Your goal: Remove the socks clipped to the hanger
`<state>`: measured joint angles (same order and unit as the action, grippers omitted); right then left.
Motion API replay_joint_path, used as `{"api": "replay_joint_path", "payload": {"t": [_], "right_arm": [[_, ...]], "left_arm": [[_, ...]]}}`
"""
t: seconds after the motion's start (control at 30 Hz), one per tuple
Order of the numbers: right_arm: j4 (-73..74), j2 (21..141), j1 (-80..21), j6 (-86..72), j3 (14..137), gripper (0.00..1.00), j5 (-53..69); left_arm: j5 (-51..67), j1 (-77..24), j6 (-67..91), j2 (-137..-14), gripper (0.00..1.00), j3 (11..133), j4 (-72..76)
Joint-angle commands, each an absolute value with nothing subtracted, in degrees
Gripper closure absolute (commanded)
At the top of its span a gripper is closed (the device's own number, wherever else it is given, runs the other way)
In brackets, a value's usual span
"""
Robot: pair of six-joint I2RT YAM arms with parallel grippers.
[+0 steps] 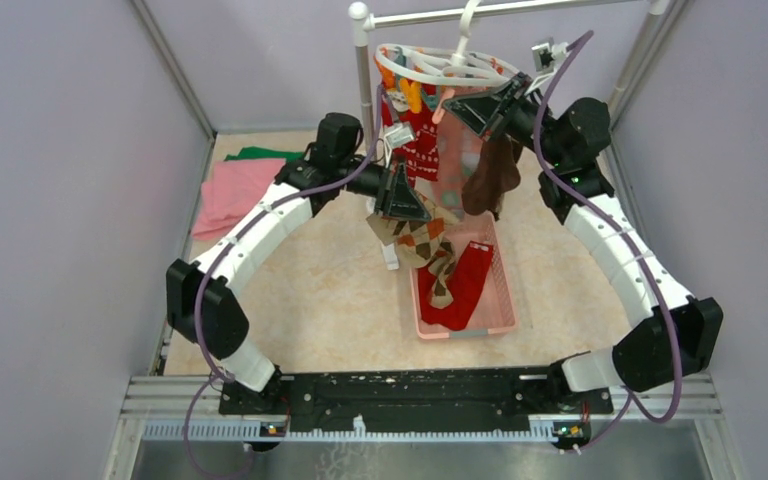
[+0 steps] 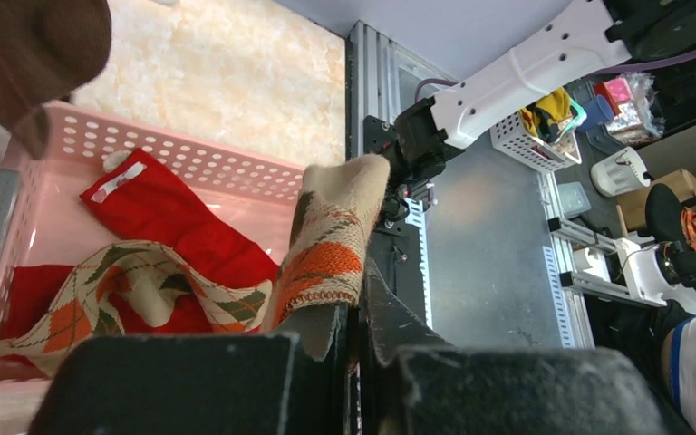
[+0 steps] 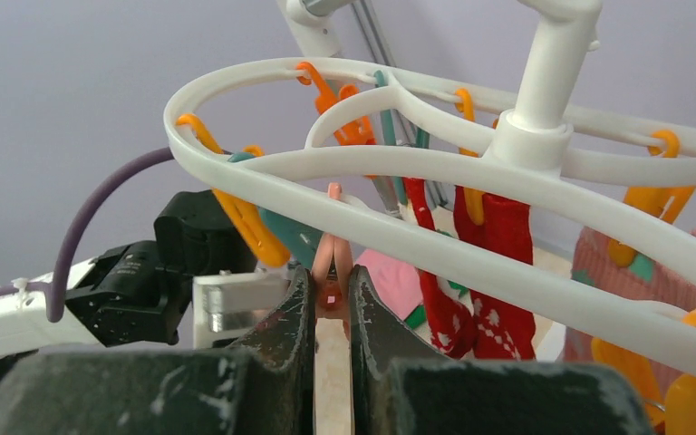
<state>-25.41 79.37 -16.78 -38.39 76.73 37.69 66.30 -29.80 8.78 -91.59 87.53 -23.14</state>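
The white hanger [image 1: 430,70] hangs from the rail with orange and teal pegs. A red patterned sock [image 1: 422,140], a pink sock [image 3: 616,263] and a brown sock [image 1: 490,175] hang beneath it. My right gripper [image 3: 333,281] is at the ring's near side [image 3: 399,181], shut on a pale orange peg [image 3: 333,246]. My left gripper [image 2: 355,304] is shut on the cuff of an argyle sock [image 2: 331,245], which trails down toward the pink basket [image 1: 505,290]. In the basket lies a red sock [image 2: 168,217].
A metal rail stand [image 1: 364,70] holds the hanger at the back. Folded pink [image 1: 235,190] and green [image 1: 265,153] cloths lie at the back left. Pale lavender walls close in both sides. The right arm [image 1: 620,250] arches over the basket's right.
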Motion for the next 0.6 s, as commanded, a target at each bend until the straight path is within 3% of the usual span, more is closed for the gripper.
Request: {"api": "replay_joint_path", "payload": {"t": [0.0, 0.07, 0.1, 0.13, 0.2, 0.27, 0.3, 0.57], "right_arm": [[-17.25, 77.6, -19.16, -31.17, 80.79, 1.0, 33.44], [-15.78, 77.09, -19.16, -30.5, 80.5, 1.0, 32.57], [-15.1, 76.7, -19.16, -30.13, 80.14, 0.96, 32.21], [-14.05, 76.27, -19.15, -29.33, 79.94, 0.83, 31.54], [-8.91, 74.49, -19.18, -26.95, 80.23, 0.52, 28.24], [-3.69, 71.2, -19.12, -24.29, 78.34, 0.4, 23.37], [-2.92, 68.91, -19.15, -23.09, 75.9, 0.37, 20.97], [-0.09, 62.73, -19.08, -16.28, 64.82, 0.35, 3.91]], "left_arm": [[65.92, -30.58, 6.94, -94.95, 0.99, 87.86, -20.42], [65.55, -31.47, 6.82, -96.3, 0.96, 88.14, -20.0], [65.47, -32.05, 6.67, -97.07, 0.93, 88.03, -19.65], [65.33, -32.54, 6.44, -97.73, 0.85, 87.99, -19.4], [65.87, -33.36, 4.95, -98.74, 0.5, 87.54, -19.72], [64.03, -34.28, 2.26, -98.56, 0.12, 86.47, -20.45], [63.12, -34.4, 1.49, -98.11, 0.03, 85.61, -20.0], [61.3, -34.38, 0.48, -97.08, 0.01, 84.29, -21.17]]}}
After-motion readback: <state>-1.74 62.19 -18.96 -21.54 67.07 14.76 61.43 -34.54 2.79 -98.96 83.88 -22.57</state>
